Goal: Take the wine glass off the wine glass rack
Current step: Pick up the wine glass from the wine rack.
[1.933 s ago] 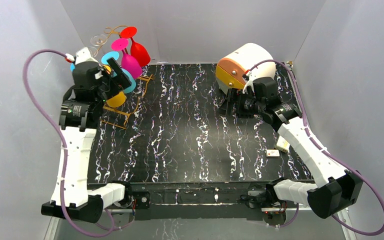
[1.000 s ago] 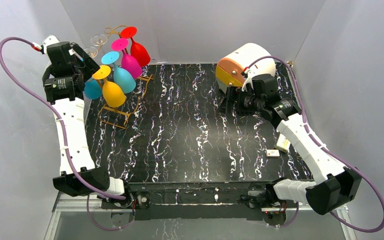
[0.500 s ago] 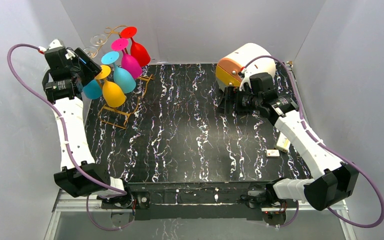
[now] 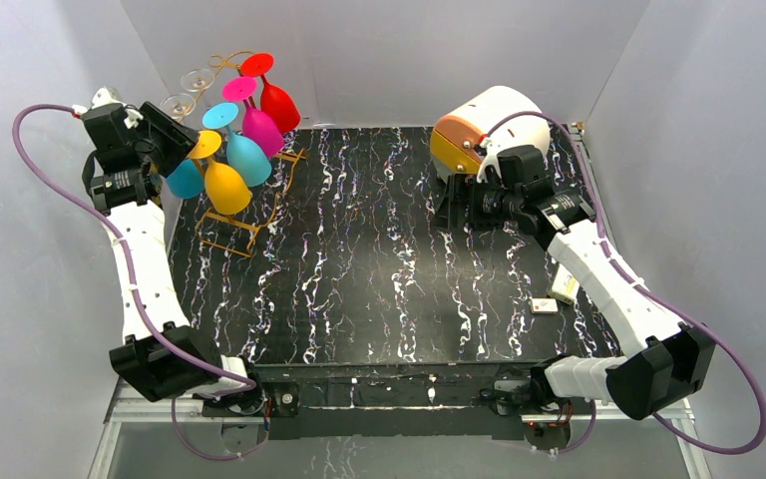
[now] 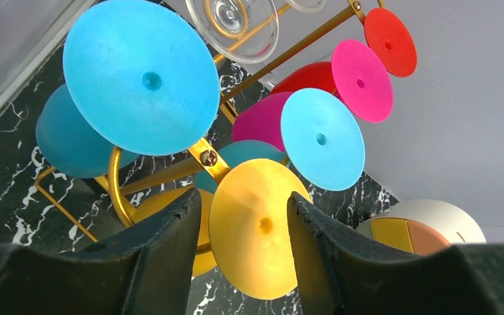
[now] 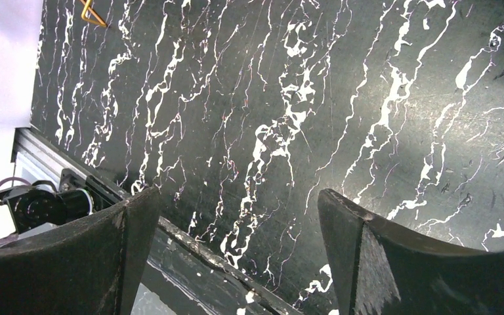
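Note:
The wine glass rack (image 4: 259,213), a thin gold wire stand, is at the table's back left with several coloured wine glasses hanging upside down. My left gripper (image 4: 182,140) is raised at its left side. In the left wrist view the yellow wine glass's round foot (image 5: 259,236) lies between my left gripper's (image 5: 244,195) dark fingers; a small gap shows at the left finger, and the jaws are partly open. Blue (image 5: 141,75), light blue (image 5: 321,138), pink (image 5: 361,80), red (image 5: 389,41) and clear (image 5: 233,26) feet fan out above. My right gripper (image 6: 237,193) hangs open and holds nothing.
A round white-and-orange object (image 4: 484,125) stands at the back right, just behind my right gripper (image 4: 456,205). Two small boxes (image 4: 546,305) lie near the right edge. Grey walls close in the table on three sides, tight against the rack.
My left arm swung from in front of the rack to its left side, then edged back. Its jaws have narrowed around the yellow foot. The right arm shifted slightly.

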Available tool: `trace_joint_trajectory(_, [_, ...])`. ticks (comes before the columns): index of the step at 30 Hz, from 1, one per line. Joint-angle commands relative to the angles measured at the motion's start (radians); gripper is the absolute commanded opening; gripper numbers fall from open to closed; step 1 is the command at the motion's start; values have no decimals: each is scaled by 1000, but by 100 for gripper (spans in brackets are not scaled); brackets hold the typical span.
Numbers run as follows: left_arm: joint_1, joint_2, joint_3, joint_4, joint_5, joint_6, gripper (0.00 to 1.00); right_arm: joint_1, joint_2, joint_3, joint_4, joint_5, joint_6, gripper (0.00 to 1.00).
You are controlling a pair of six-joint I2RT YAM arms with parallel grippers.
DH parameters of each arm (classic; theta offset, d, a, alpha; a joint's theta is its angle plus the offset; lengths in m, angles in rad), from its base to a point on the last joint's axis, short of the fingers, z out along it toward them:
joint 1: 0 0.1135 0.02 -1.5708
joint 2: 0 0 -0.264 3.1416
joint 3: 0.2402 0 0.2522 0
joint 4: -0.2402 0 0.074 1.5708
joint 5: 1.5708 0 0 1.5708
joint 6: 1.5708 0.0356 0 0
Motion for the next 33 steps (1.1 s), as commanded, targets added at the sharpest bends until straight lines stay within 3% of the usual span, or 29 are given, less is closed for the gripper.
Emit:
trace_joint_trajectory(1, [12, -48, -33, -5, 48, -48, 48, -1, 7, 47, 10, -22, -15, 96])
trace_joint_trajectory(13, [33, -67, -75, 25, 88, -133, 42, 0, 9, 34, -1, -28, -21, 89])
trace_joint_trajectory(20, [50, -80, -131, 21, 57, -188, 36, 0, 6, 32, 7, -53, -21, 73])
trace_joint_trajectory(29, [59, -101, -225, 117, 138, -294, 28, -1, 0, 29, 9, -53, -8, 71])
trace_joint_trajectory(33, [59, -133, -298, 183, 147, -338, 23, -1, -2, 29, 15, -46, 0, 78])
